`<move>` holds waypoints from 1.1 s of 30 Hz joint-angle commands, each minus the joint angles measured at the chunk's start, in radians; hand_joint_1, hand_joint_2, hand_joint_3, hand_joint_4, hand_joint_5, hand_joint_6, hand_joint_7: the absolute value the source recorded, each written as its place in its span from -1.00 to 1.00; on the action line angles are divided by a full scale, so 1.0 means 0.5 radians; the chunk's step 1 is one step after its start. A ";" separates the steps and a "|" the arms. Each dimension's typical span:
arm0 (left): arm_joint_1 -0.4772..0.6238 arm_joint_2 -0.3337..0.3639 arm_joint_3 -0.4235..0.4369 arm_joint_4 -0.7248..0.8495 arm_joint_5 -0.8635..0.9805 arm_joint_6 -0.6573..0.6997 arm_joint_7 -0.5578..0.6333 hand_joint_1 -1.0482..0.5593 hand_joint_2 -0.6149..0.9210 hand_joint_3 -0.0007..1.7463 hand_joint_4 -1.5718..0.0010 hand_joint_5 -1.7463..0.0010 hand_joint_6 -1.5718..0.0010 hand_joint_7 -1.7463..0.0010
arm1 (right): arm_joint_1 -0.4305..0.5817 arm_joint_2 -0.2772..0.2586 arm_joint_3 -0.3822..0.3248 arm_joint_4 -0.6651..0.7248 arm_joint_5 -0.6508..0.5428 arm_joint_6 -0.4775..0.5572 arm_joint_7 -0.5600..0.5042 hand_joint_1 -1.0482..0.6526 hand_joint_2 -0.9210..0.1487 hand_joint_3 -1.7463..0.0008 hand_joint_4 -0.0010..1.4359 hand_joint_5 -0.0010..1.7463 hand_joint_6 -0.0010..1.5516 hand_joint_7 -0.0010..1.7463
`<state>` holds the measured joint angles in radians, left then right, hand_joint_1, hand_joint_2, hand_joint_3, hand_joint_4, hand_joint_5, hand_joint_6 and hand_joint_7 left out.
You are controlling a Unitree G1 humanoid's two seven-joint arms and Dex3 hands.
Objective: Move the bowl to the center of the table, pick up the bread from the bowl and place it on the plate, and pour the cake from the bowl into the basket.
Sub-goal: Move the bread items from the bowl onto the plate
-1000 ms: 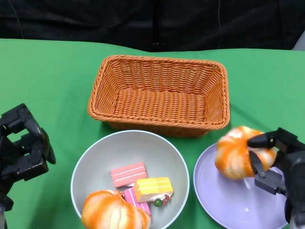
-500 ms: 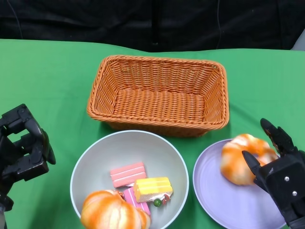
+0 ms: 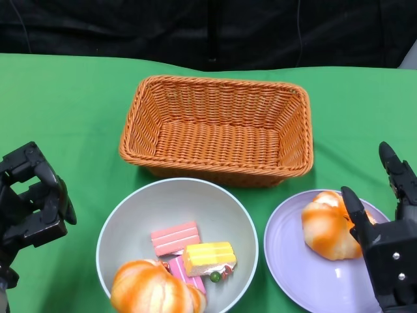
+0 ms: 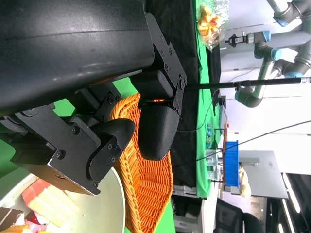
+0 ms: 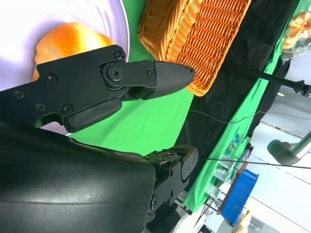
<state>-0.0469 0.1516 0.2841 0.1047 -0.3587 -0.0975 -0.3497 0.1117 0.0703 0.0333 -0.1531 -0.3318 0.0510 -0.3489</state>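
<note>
Released a second ago, one bread roll (image 3: 328, 225) now rests on the plate (image 3: 300, 274). The right hand (image 3: 389, 244) has withdrawn, fingers apart; the left hand (image 3: 29, 202) waits curled, empty. A second roll (image 3: 153, 290) remains in the bowl (image 3: 130, 205).

A robotics lab: a table draped in green cloth (image 3: 65, 98) stands against a black curtain (image 3: 195, 29), with cables (image 5: 218, 119) trailing across it. Beyond the table, the wrist views show grey industrial robot arms (image 4: 272, 43), a blue bin (image 5: 238, 194) and a second green-covered table (image 4: 206, 73) under bright white walls.
</note>
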 commanded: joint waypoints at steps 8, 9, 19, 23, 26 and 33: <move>0.018 0.017 0.011 -0.010 -0.016 0.006 0.006 0.31 0.41 0.53 -0.20 -1.00 -0.01 -0.98 | 0.002 0.080 -0.026 0.035 -0.016 -0.166 -0.180 -0.33 -1.00 0.70 -0.36 -0.80 -0.29 -0.90; 0.021 0.016 0.010 -0.021 -0.014 0.016 0.013 0.31 0.41 0.53 -0.20 -1.00 -0.01 -0.99 | -0.006 0.106 -0.037 0.046 -0.017 -0.209 -0.237 -0.21 -1.00 0.71 -0.09 -0.68 -0.06 -0.86; 0.020 0.006 0.004 -0.027 -0.009 0.012 0.019 0.31 0.43 0.51 -0.22 -1.00 -0.01 -0.99 | 0.022 0.095 0.002 -0.024 0.097 -0.290 -0.072 0.02 -0.55 0.03 0.25 0.86 0.19 0.31; 0.030 0.006 -0.001 -0.053 -0.010 0.034 0.028 0.31 0.43 0.50 -0.21 -1.00 -0.01 -0.99 | 0.058 0.091 0.045 -0.148 0.091 -0.217 0.042 0.00 -0.40 -0.13 0.11 0.99 -0.02 0.71; 0.031 0.007 0.000 -0.054 -0.017 0.033 0.019 0.31 0.43 0.50 -0.21 -1.00 -0.01 -0.99 | 0.074 0.063 0.080 -0.209 0.076 -0.226 0.109 0.00 -0.39 -0.14 0.10 1.00 -0.04 0.73; 0.031 0.018 0.000 -0.061 -0.004 0.048 0.033 0.30 0.43 0.50 -0.21 -1.00 -0.02 -0.98 | 0.108 -0.105 0.241 -0.365 -0.004 -0.370 0.349 -0.06 -0.57 0.15 0.21 0.51 0.13 0.05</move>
<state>-0.0401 0.1498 0.2801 0.0858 -0.3601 -0.0787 -0.3430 0.1604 0.0478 0.1430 -0.3113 -0.3221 -0.1116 -0.1932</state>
